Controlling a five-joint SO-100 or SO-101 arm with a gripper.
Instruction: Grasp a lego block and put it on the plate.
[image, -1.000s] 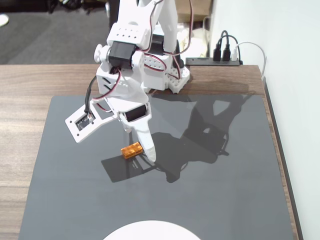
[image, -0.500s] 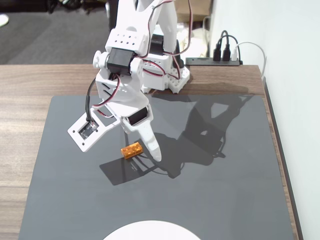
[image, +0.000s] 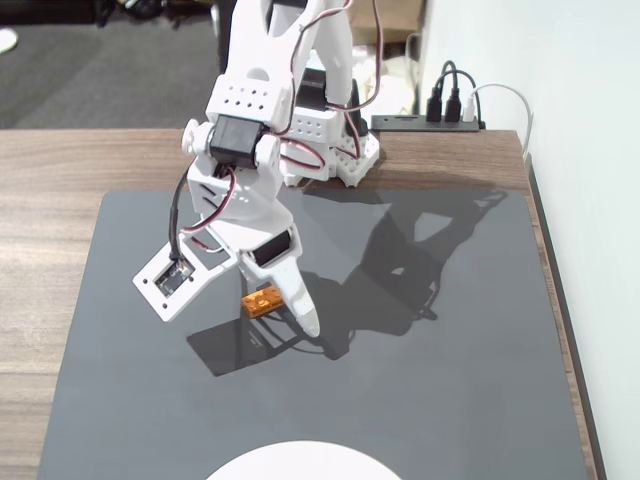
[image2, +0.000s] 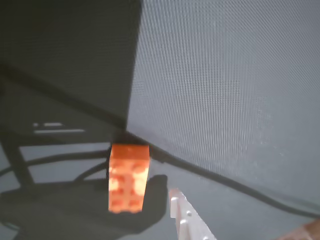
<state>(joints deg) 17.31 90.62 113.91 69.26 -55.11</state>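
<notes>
Where matte mat spreads, studded orange lego block (image: 263, 301)

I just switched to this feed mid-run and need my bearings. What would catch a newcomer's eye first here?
The white arm's gripper reaching down onto the dark grey mat dominates the fixed view, with the small orange lego block lying right beside its lower fingertip, not yet grasped. In the wrist view the brick glows bright orange against the mat. The white plate only peeks in at the fixed view's bottom edge.
</notes>
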